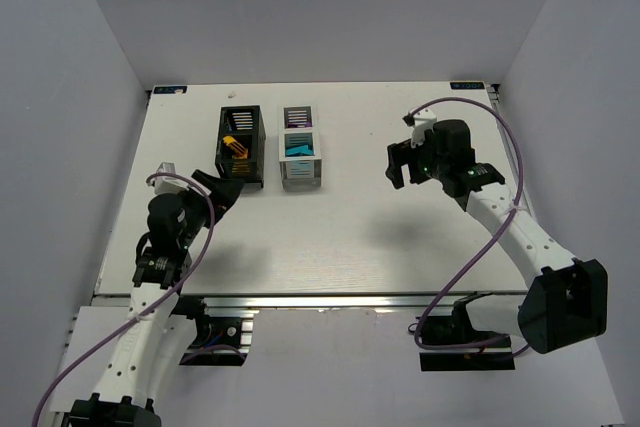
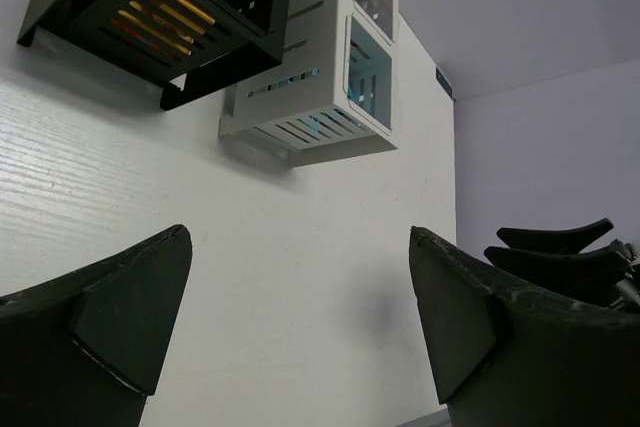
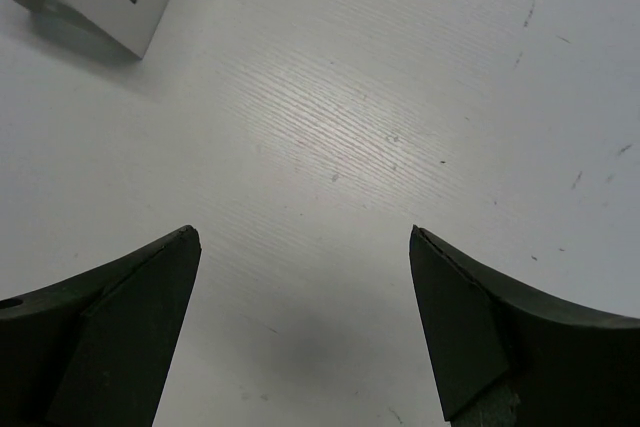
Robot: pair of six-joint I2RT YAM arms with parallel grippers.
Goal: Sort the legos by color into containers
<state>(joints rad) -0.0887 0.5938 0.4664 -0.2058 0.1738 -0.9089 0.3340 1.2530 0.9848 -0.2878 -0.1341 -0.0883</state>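
I see a black slatted plastic bin (image 1: 223, 152) with a yellow-orange brick (image 1: 236, 148) inside, a white slatted plastic bin (image 1: 300, 178) with teal bricks (image 1: 298, 149), and a white, finely grained table (image 1: 350, 237).

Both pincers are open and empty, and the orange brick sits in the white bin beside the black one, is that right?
Not quite. The orange brick sits in the black bin, not the white bin beside it, as the top view shows. The left pincer and right pincer are indeed open and empty.

Open table (image 1: 360, 232) right of white container (image 1: 300, 159) — black container (image 1: 241, 147) close before left claw (image 2: 300, 237).
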